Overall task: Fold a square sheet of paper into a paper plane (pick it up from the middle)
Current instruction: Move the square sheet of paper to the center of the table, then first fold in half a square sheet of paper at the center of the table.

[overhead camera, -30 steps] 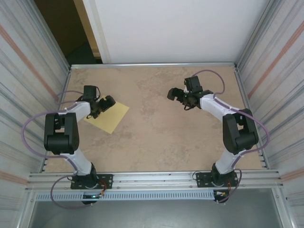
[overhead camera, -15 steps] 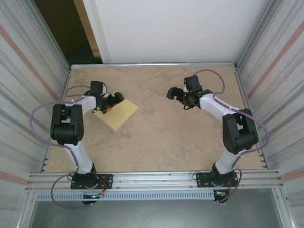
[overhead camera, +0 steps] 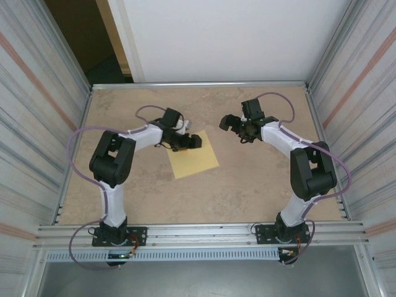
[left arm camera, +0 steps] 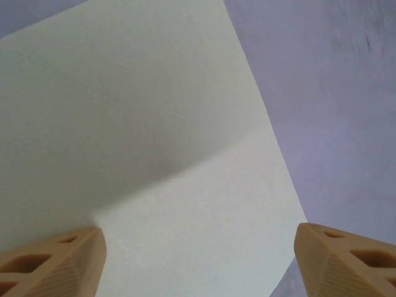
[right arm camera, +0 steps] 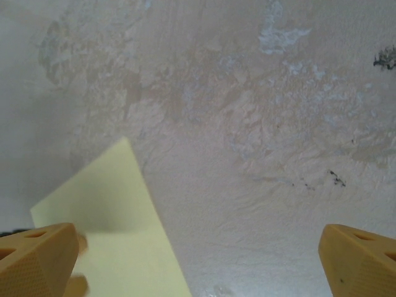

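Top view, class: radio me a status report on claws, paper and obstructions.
Left claw open, over the sheet's far edge. Right claw open, apart from it. Square sheet flat, unfolded. Nothing blocking either claw.

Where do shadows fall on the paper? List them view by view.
Left wrist: a soft diagonal shadow darkens the square sheet of paper at upper left; right wrist: shade crosses its corner; top external: even light, no glare.

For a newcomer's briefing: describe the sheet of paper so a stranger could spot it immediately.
Start with the mottled beige table. Near its middle, slightly left, lies the square sheet of paper, its far-left edge under the left gripper. It is the only flat pale-yellow thing there, plain and lying askew.
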Controlling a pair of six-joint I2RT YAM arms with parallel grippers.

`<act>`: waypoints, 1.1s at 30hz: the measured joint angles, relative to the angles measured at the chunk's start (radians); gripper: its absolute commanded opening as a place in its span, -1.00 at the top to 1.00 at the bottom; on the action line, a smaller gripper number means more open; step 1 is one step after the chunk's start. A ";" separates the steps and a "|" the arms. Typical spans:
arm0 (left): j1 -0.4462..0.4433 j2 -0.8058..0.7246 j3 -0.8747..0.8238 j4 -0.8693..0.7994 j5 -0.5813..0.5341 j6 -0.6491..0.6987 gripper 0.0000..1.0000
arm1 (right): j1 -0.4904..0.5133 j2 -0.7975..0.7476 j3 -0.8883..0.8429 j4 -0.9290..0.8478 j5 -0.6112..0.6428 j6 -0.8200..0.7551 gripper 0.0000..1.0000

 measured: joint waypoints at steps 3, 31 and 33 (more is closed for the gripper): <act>-0.061 0.006 0.006 -0.039 0.019 0.013 -0.29 | 0.007 0.000 0.000 -0.018 0.000 -0.004 -0.85; 0.074 -0.153 -0.183 -0.003 0.095 -0.202 0.09 | 0.169 0.113 -0.034 -0.119 -0.197 0.074 0.13; 0.074 -0.147 -0.183 -0.003 0.095 -0.202 0.08 | 0.169 0.116 -0.037 -0.127 -0.183 0.073 0.12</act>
